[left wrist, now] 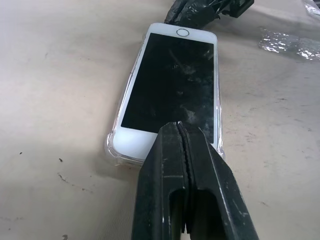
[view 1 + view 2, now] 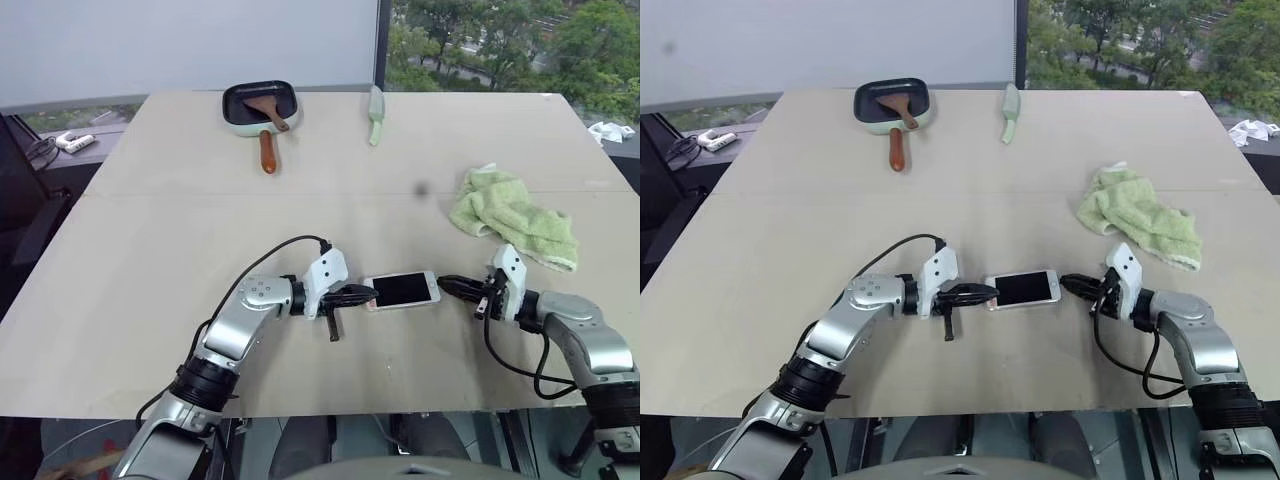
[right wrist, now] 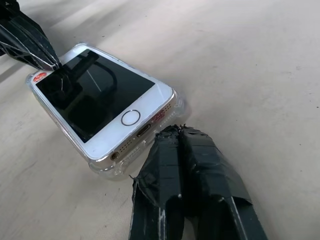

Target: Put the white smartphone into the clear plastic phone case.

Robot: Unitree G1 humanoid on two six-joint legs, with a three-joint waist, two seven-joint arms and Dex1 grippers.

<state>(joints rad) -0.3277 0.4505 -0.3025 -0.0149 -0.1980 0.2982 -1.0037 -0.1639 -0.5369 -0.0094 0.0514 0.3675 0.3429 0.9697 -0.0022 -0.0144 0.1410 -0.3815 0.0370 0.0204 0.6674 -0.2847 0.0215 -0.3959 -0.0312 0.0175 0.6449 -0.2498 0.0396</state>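
The white smartphone lies flat on the tabletop inside the clear plastic phone case, directly between the two end effectors: the left end effector touches its left end from above, and the right end effector sits just beside its right, home-button end. Behind the right end effector and a little to its right, a crumpled towel rests on the tabletop, well apart from the phone. Far behind the left end effector, near the tabletop's back edge, sits a pan with a spatula in it, and to its right lies a small scoop.
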